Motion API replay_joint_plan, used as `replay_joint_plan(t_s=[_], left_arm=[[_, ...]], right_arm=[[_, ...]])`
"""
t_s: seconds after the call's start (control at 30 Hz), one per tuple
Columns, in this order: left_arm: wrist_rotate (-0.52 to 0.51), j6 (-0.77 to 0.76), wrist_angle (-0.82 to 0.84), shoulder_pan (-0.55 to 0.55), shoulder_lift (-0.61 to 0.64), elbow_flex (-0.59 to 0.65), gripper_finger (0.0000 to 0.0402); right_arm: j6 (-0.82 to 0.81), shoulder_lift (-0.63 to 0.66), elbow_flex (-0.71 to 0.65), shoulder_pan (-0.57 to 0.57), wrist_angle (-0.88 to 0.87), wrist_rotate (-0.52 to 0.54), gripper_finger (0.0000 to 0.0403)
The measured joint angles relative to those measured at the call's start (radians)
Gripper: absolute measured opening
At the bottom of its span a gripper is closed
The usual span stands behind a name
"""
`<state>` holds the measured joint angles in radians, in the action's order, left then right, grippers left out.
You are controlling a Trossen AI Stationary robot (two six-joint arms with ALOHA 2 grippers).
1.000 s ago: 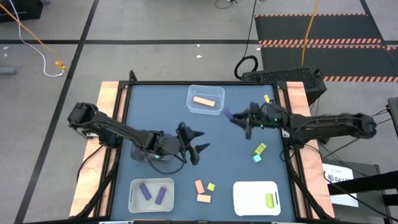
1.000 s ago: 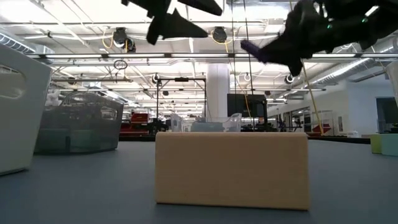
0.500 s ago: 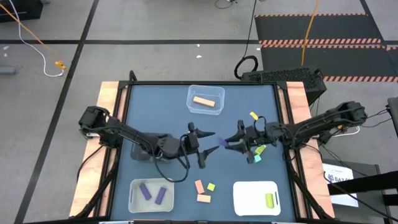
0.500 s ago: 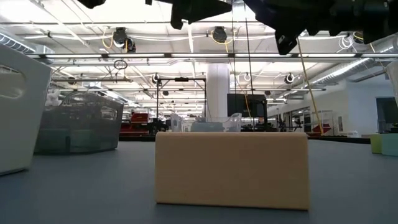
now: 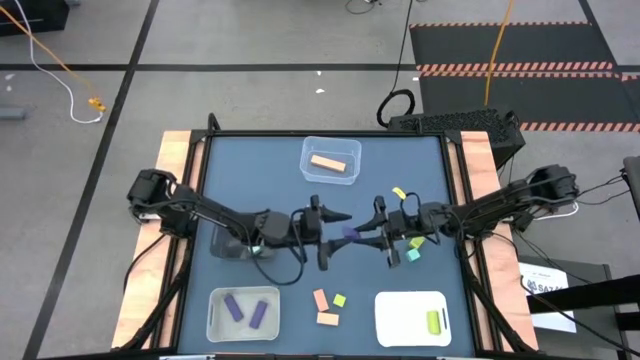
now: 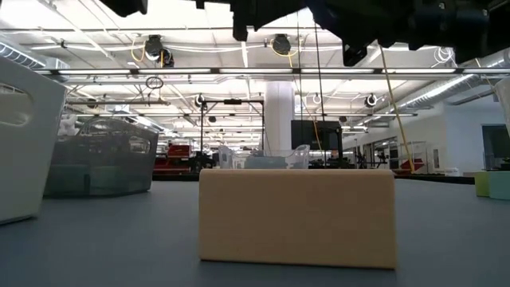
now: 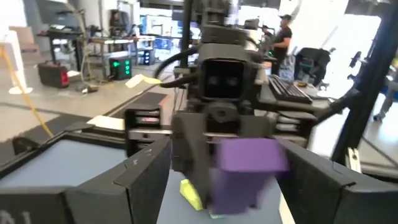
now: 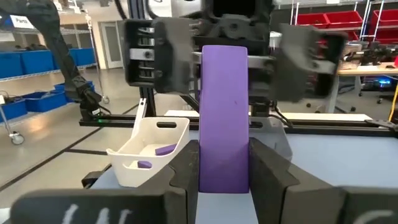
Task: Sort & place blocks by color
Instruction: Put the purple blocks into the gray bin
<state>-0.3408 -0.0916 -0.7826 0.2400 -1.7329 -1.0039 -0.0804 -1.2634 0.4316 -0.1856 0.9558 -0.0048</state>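
A purple block (image 5: 350,235), a short bar, hangs above the table's middle with my right gripper (image 5: 368,236) shut on it. My left gripper (image 5: 334,238) faces it from the table's left, open. The bar's free end (image 7: 249,163) stands between the left fingers, with a gap showing on one side only. Loose on the table lie two orange blocks (image 5: 323,308), a yellow-green cube (image 5: 340,300), and yellow-green (image 5: 418,240) and teal (image 5: 412,256) blocks. An orange block (image 6: 296,217) fills the front of the low view. My right gripper pinches the purple bar's two long sides (image 8: 224,168) between its two fingers (image 8: 268,171), at the end nearer the wrist. The fingers come level from the table's right and lie along the bar. The bar sticks out past them toward the left gripper, lifted clear of the table.
A clear bin (image 5: 352,150) at the far middle holds an orange block. A bin (image 5: 212,312) at the near left holds two purple blocks. A white bin (image 5: 395,318) at the near right holds a yellow-green block. Loose blocks lie between the near bins.
My right gripper has carried the purple bar toward the table's left and near edge and tipped to level, bringing it up to the left gripper. My left gripper has shifted a little toward the right and turned to face it, staying open.
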Motion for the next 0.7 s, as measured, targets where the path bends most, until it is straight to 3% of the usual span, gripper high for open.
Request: replay_joint_plan(t_s=[0.1,0.2,0.4,0.7], left_arm=[[0.004,-0.051,0.003,-0.018,0.000,0.000,0.0266],[0.008,-0.081,0.018,-0.022,0.000,0.000,0.0238],[-0.002,-0.090,0.020,-0.014,0.000,0.000,0.0106],[-0.003,-0.152,-0.005,-0.017,0.002,0.000,0.0106]], right_arm=[[0.016,-0.020,0.015,0.000,0.002,0.003,0.0085],[0.020,-0.029,0.020,0.000,0.001,0.004,0.0085],[0.012,-0.023,0.020,0.001,-0.002,0.010,0.0087],[-0.010,-0.011,0.022,0.000,-0.031,0.047,0.0170]])
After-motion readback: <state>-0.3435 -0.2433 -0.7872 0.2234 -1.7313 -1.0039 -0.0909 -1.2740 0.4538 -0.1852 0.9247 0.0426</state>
